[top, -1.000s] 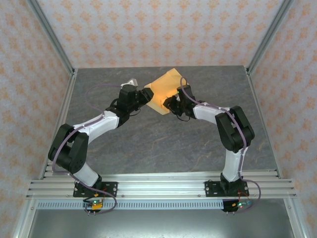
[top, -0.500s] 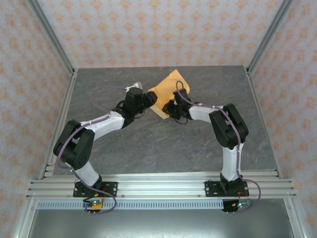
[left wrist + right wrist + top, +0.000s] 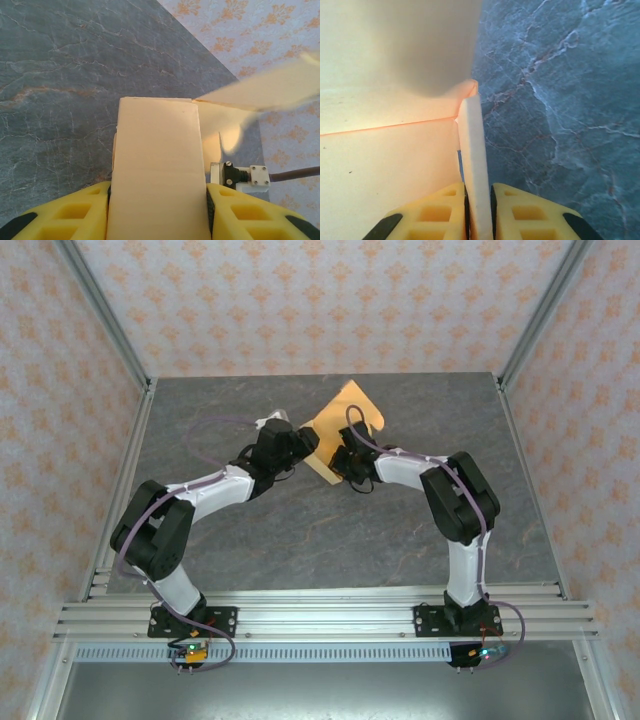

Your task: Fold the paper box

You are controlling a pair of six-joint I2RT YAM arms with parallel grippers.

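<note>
left hand [image 3: 296, 446]: closed across a broad panel of the paper box [image 3: 345, 412], with a yellow finger [image 3: 75, 210] pressed on either side of the panel.
paper box: between the two hands, toward the far middle of the surface [image 3: 400, 540]. it is tilted up and partly folded. i cannot tell whether its low corner touches down. one flap hangs loose beyond the left grip.
right hand [image 3: 345, 458]: pinched tight on the thin edge of a side wall, just beside a crease.
step in hand, as i read it: standing that side wall up along its crease.
how to do it well: keep the left grip as a steady anchor with no twisting. the right hand should swing the wall about the crease line, not tug outward, since the thin card could buckle or slip free.
watch for: the loose flap snagging.
</note>
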